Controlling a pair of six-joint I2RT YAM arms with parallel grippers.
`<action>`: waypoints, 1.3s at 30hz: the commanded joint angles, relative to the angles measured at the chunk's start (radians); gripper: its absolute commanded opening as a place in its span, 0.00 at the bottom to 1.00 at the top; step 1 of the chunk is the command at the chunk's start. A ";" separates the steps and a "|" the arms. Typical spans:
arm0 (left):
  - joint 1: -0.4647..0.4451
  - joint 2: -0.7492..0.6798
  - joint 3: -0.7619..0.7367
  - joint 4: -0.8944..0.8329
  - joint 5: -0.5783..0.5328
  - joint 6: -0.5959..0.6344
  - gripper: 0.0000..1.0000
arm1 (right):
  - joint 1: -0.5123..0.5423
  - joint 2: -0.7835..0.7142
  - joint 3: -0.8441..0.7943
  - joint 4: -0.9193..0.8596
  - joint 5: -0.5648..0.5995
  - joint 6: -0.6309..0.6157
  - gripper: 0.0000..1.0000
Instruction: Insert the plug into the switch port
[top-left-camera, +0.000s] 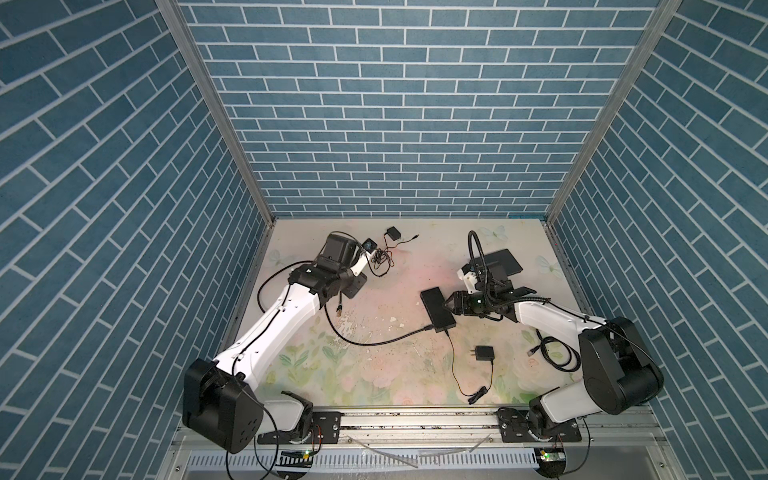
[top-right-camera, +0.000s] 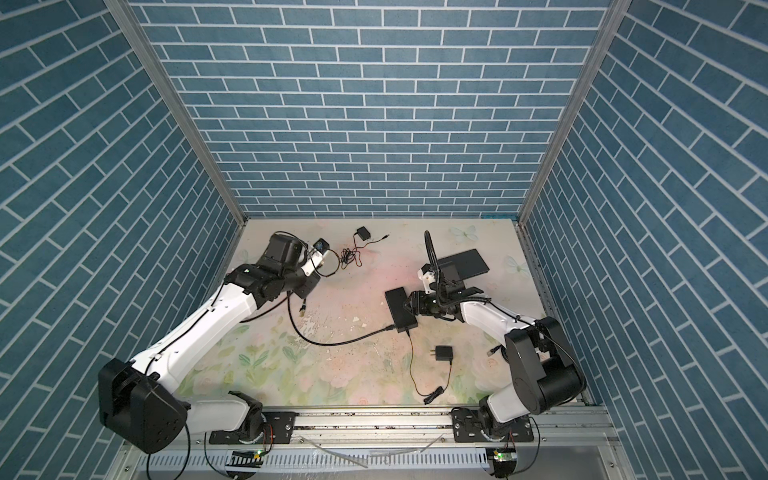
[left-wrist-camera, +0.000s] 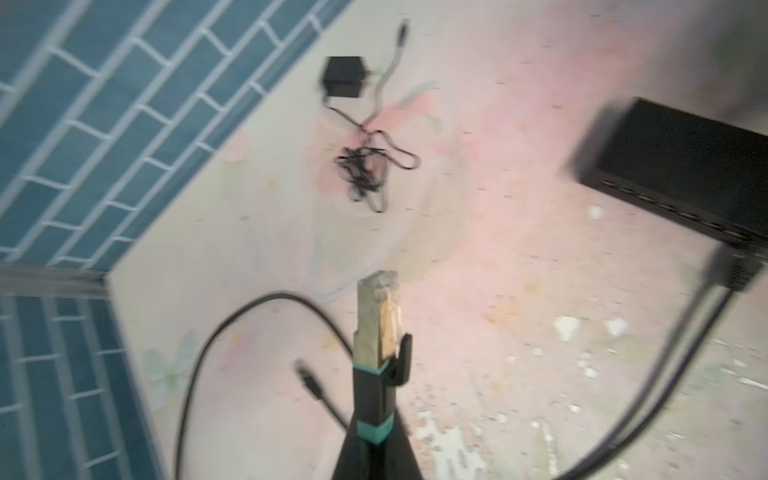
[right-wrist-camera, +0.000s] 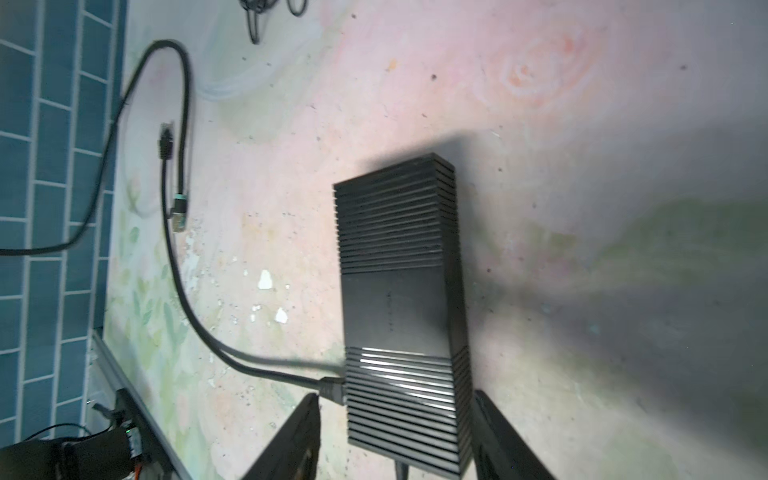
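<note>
My left gripper (left-wrist-camera: 376, 440) is shut on the plug (left-wrist-camera: 376, 316), a metal-tipped cable end with teal bands. It hangs above the table at the left in both top views (top-left-camera: 339, 310) (top-right-camera: 303, 309), well clear of the switch. The switch (top-left-camera: 437, 309) (right-wrist-camera: 399, 291) is a black ribbed box lying mid-table. Its row of ports (left-wrist-camera: 673, 208) shows blurred in the left wrist view. My right gripper (top-left-camera: 448, 308) (right-wrist-camera: 395, 419) stands open above the switch's near end. Neither finger (right-wrist-camera: 488, 432) is against it.
A black cable (top-left-camera: 386, 341) is plugged into the switch's side, and a thin cord runs to a power adapter (top-left-camera: 484, 354). Another adapter (top-left-camera: 392, 232) with a tangled cord lies at the back left. A flat black box (top-left-camera: 500, 261) and a coiled cable (top-left-camera: 555, 353) are at the right.
</note>
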 joint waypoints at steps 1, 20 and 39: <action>-0.008 0.011 -0.078 0.046 0.193 -0.086 0.01 | 0.002 -0.085 -0.013 0.145 -0.159 0.030 0.57; -0.101 0.132 -0.135 0.212 0.356 -0.055 0.01 | 0.205 0.098 -0.111 0.807 -0.099 0.433 0.54; -0.093 0.138 -0.129 0.187 0.564 -0.017 0.00 | 0.242 0.234 -0.083 0.945 -0.183 0.366 0.47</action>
